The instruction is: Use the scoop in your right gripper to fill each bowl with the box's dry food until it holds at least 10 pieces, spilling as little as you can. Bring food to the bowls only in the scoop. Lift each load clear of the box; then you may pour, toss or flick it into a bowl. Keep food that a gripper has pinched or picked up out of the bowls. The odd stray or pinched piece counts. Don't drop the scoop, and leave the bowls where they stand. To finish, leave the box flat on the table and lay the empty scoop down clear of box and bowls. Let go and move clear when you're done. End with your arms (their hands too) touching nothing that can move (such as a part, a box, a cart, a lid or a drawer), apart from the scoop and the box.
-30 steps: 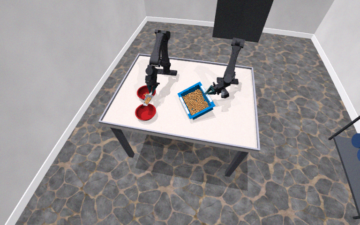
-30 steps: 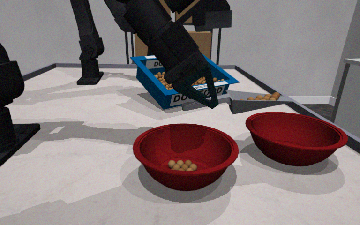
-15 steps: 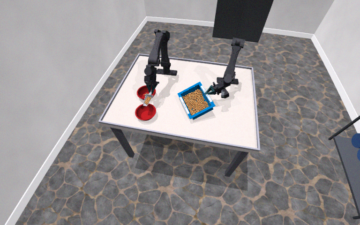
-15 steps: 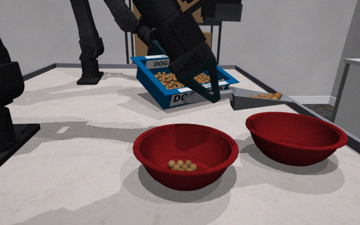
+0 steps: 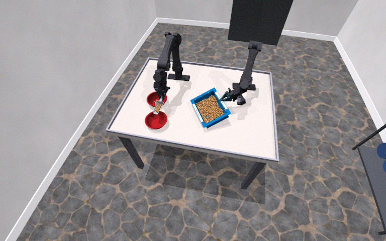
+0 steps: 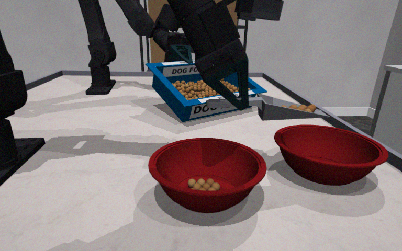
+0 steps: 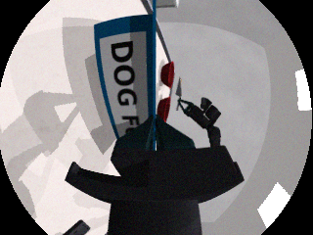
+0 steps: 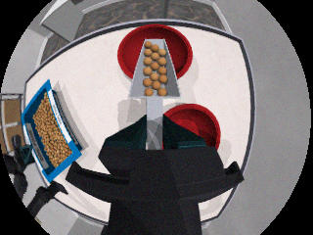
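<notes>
My right gripper (image 5: 162,98) (image 8: 155,118) is shut on the scoop (image 6: 265,114) (image 8: 155,105) by its handle. The scoop is nearly level and carries several food pieces (image 8: 155,66); its front end is above the front bowl (image 5: 156,121) (image 6: 332,174) (image 8: 182,55), which shows no food. The back bowl (image 6: 207,201) (image 8: 198,122) holds several pieces (image 6: 204,185) and lies partly under the right gripper. My left gripper (image 5: 222,99) (image 7: 154,118) is shut on the rim of the blue box (image 5: 219,121) (image 6: 168,97), which stands flat, full of food.
The table (image 5: 182,133) has a raised grey edge (image 5: 199,147). The box stands to the right of both bowls in the top view, with bare table between. The two bowls stand close together near the table's left edge there. I see no loose pieces on the table.
</notes>
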Robot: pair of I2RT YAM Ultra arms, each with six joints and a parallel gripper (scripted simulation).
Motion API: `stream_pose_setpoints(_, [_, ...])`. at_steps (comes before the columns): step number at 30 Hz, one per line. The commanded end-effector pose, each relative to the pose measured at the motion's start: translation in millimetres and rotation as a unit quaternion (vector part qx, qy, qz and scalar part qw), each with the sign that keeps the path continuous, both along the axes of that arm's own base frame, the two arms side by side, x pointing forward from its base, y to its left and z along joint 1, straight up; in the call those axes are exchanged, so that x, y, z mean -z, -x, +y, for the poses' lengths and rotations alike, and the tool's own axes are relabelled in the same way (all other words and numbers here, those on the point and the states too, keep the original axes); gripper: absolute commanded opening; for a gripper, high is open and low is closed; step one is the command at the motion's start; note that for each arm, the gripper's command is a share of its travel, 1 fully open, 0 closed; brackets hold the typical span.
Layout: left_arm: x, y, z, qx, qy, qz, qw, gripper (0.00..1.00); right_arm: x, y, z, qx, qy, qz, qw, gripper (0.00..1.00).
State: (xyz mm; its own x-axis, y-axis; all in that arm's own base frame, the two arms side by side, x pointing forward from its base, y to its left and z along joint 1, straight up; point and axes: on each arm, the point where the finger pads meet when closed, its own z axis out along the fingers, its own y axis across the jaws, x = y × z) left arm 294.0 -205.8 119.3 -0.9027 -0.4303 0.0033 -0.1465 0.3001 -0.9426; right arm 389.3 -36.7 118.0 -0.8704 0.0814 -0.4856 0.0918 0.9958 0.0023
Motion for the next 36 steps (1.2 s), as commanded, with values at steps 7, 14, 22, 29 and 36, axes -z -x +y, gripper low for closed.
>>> stream_pose_setpoints(7, [-37.7, -11.1, -4.9, 0.012, 0.016, -0.072, 0.997, 0.0, -17.9, -5.0, 1.3, 0.0, 0.002, -0.008, 1.0, 0.0])
stream_pose_setpoints(14, [-37.7, -11.1, -4.9, 0.012, 0.016, -0.072, 0.997, 0.0, -14.3, -6.6, 1.0, 0.0, 0.002, -0.005, 1.0, 0.0])
stream_pose_setpoints(22, [-37.7, -11.1, -4.9, 0.012, 0.016, -0.072, 0.997, 0.0, -17.2, -1.8, 1.6, 0.0, 0.003, -0.013, 1.0, 0.0])
stream_pose_setpoints(29, [-37.7, -11.1, -4.9, 0.012, 0.016, -0.072, 0.997, 0.0, -11.1, 3.2, 1.9, 0.0, 0.002, -0.004, 1.0, 0.0])
stream_pose_setpoints(36, [-37.7, -11.1, -4.9, 0.012, 0.016, -0.072, 0.997, 0.0, -5.7, 6.2, 2.1, 0.0, 0.002, 0.002, 1.0, 0.0])
